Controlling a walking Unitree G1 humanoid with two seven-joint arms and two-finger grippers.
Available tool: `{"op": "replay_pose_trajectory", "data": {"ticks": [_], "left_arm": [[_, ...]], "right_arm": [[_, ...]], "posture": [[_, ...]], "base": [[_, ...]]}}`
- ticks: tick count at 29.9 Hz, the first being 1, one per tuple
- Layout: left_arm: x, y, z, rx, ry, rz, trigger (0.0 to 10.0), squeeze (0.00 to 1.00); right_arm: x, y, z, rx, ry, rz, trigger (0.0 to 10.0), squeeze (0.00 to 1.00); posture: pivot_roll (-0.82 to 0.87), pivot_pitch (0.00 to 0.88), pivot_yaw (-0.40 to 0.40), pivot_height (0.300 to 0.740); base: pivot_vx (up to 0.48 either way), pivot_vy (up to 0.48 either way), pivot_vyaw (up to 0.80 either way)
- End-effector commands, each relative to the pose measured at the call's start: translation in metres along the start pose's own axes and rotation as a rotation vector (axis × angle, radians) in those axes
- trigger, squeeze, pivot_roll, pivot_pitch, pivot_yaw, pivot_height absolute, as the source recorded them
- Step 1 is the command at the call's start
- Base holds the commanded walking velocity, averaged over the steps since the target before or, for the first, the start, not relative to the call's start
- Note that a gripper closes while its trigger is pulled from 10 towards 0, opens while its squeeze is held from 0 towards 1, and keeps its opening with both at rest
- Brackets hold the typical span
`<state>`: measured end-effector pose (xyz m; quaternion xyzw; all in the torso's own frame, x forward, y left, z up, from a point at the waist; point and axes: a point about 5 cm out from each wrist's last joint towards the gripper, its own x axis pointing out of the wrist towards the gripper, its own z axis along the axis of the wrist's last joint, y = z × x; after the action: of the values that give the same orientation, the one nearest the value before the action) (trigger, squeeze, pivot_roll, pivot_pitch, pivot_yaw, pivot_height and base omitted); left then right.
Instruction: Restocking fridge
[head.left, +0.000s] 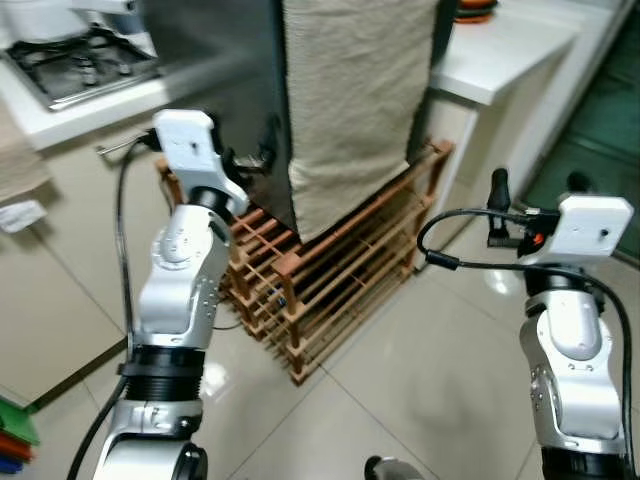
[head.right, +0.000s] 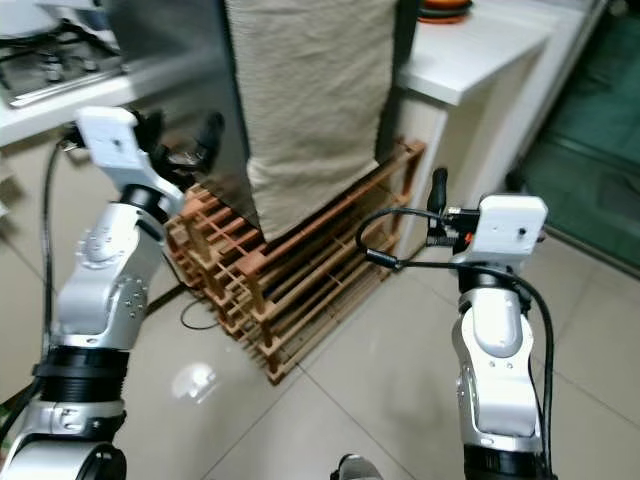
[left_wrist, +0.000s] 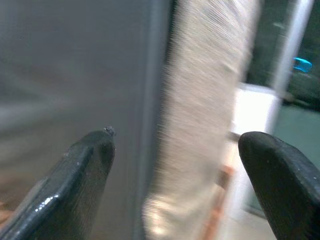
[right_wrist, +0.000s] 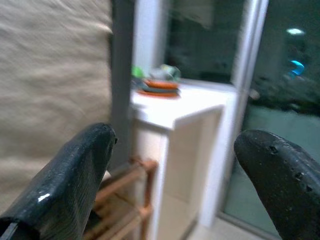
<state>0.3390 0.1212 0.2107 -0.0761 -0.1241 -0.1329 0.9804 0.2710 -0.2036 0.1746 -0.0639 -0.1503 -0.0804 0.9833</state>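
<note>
Reaching toward the fridge (head.left: 215, 60), the left hand (head.left: 250, 160) is hovering with fingers apart beside its cloth-draped (head.left: 350, 100) door; it risks snagging fabric. The right hand (head.left: 535, 205) is waiting, fingers apart.

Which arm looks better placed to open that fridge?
Probably the left: its end effector, fingers apart, sits right at the dark grey metal fridge edge, while the right end effector hovers off beside the white counter.
</note>
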Motion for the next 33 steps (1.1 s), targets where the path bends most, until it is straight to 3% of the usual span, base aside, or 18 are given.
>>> {"op": "replay_pose_trajectory", "data": {"ticks": [1, 13, 18, 25, 33], "left_arm": [[0.004, 0.003, 0.012, 0.006, -0.028, -0.005, 10.0, 0.00], [0.009, -0.007, 0.003, 0.002, 0.019, -0.045, 10.0, 0.00], [0.011, -0.013, -0.001, 0.010, 0.047, -0.062, 10.0, 0.00], [-0.003, -0.020, -0.020, -0.008, 0.112, -0.085, 10.0, 0.00], [0.001, -0.019, -0.021, 0.009, 0.116, -0.074, 10.0, 0.00]], "right_arm": [[0.003, 0.006, 0.003, 0.018, -0.008, 0.016, 10.0, 0.24], [0.006, -0.003, -0.003, 0.011, 0.011, -0.006, 10.0, 0.24], [0.004, -0.004, -0.007, 0.013, 0.026, -0.014, 10.0, 0.24], [-0.001, -0.005, -0.011, 0.022, 0.042, -0.028, 10.0, 0.24], [0.000, -0.003, -0.014, 0.017, 0.048, -0.020, 10.0, 0.24]], "posture": [[-0.16, 0.056, 0.055, 0.740], [-0.18, 0.058, 0.061, 0.740], [-0.18, 0.059, 0.062, 0.740], [-0.18, 0.061, 0.069, 0.740], [-0.18, 0.062, 0.070, 0.740]], "base": [[0.000, 0.480, -0.80], [0.000, 0.466, -0.80], [0.000, 0.000, -0.73], [0.000, 0.000, 0.00], [0.000, 0.000, -0.49]]}}
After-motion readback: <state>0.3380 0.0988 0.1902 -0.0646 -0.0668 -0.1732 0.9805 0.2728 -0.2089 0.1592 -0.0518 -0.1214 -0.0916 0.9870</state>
